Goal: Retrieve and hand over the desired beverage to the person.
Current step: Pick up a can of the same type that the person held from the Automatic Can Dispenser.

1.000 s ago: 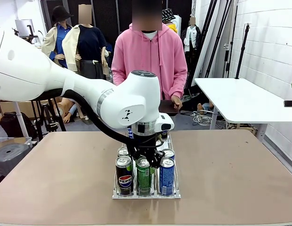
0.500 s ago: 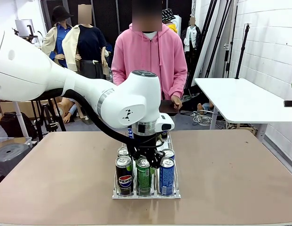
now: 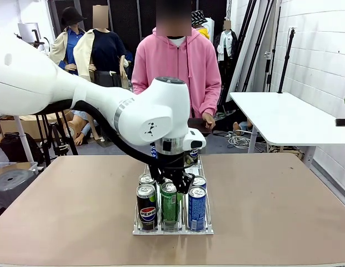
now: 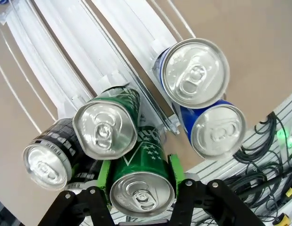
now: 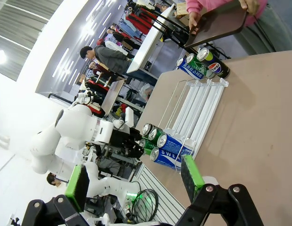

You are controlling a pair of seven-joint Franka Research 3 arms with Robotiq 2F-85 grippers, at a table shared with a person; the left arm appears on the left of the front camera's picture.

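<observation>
With the left tool clamped on the green can at the front middle of the rack on the table, a tilted lift could knock over the Pepsi can or blue can beside it.

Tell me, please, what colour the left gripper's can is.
The can is green, clearest in the left wrist view.

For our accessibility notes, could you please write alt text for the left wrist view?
The left gripper clamps a green can between its green pads. Beside it in a white rack stand another green can, two black cans and two blue cans.
</observation>
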